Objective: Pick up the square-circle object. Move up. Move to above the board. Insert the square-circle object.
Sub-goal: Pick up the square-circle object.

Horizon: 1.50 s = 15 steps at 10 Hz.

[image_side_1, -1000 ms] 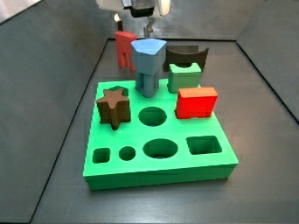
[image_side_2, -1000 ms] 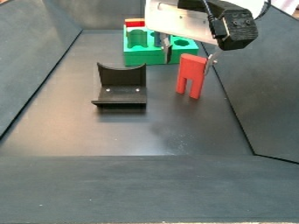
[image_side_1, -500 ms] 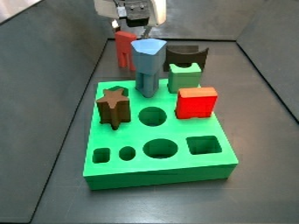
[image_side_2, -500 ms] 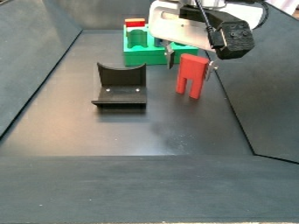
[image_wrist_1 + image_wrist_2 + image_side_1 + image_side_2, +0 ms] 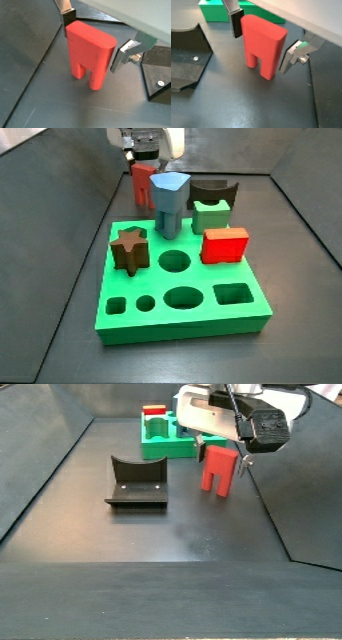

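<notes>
The hand [image 5: 95, 35] is spread wide, one finger on either side of the tall salmon-red two-legged block [image 5: 89, 52], not touching it. The block stands upright on the dark floor [image 5: 174, 534], near the dark L-shaped fixture [image 5: 136, 482] and the bright green holed board [image 5: 166, 436].

Dark floor [image 5: 160, 534] carries the fixture [image 5: 135, 482] mid-floor. The square-circle object [image 5: 219, 469] stands upright nearby, gripper [image 5: 225, 442] around its top. The board [image 5: 164, 436] sits near the far edge.

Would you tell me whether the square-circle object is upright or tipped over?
Upright: the square-circle object stands on both legs on the floor, between the open gripper fingers.
</notes>
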Available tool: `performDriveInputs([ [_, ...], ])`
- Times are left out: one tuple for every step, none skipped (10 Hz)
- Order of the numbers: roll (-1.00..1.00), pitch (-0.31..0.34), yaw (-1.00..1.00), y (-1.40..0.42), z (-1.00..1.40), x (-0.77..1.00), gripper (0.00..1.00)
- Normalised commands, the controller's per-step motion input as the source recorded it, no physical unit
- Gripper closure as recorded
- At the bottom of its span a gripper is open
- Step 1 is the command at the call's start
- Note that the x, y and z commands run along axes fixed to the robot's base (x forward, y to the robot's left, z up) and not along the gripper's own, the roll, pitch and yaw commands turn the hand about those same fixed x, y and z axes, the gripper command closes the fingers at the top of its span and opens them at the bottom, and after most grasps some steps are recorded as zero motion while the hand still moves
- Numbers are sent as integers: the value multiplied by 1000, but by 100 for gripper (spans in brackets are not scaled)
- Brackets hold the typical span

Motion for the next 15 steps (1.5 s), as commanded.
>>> performDriveInputs([
  [0,-90,-94,0,-146,-191,0],
  [0,-93,-74,0,-183,-229,0],
  [0,-9,0,0,0,0,0],
  [0,0,0,0,0,0,0],
  [0,0,0,0,0,0,100],
  [0,0,0,0,0,0,100],
  [0,0,0,0,0,0,100],
  [0,0,0,0,0,0,100],
  [0,0,0,0,0,0,100],
  [0,0,0,0,0,0,100],
  [0,0,0,0,0,0,100],
  [0,0,0,0,0,0,100],
  [0,0,0,0,0,0,100],
  [0,0,0,0,0,0,100],
  [0,0,0,0,0,0,100],
])
